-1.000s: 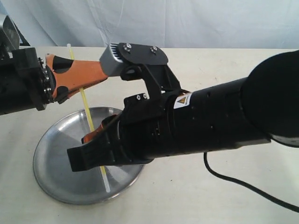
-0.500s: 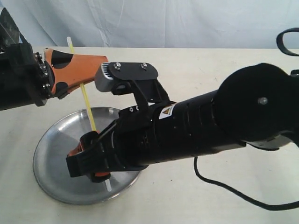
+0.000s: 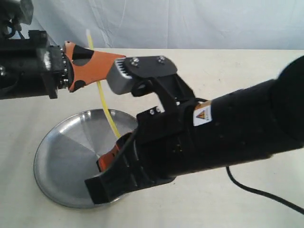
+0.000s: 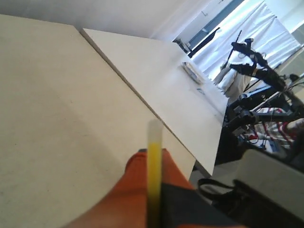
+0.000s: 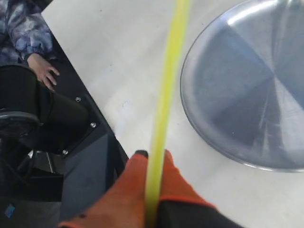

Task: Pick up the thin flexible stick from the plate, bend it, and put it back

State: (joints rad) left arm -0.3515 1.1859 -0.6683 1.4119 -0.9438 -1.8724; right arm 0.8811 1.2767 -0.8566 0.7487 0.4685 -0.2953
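Observation:
The thin flexible stick (image 3: 105, 104) is a bright yellow strand held in the air above the plate (image 3: 61, 156), bowed slightly between both grippers. My left gripper (image 3: 97, 59), with orange fingers, is shut on its upper part; a short pale-tipped end (image 4: 154, 137) sticks out past the fingers. My right gripper (image 3: 111, 154) is shut on the lower part, high over the plate's near right side. In the right wrist view the stick (image 5: 166, 95) runs out from between the orange fingers (image 5: 128, 190), with the plate (image 5: 247, 95) beside it. The stick's lower end is hidden behind the right arm.
The right arm's thick black body and its grey camera mount (image 3: 142, 71) cover the middle and right of the table. A black cable (image 3: 256, 190) trails on the table at the right. A white cloth backdrop (image 3: 190, 23) stands behind the table.
The left gripper has lifted, moving right and up. The stick went from straight and steep to a slight bow. The right arm has shifted and hides the lower tip.

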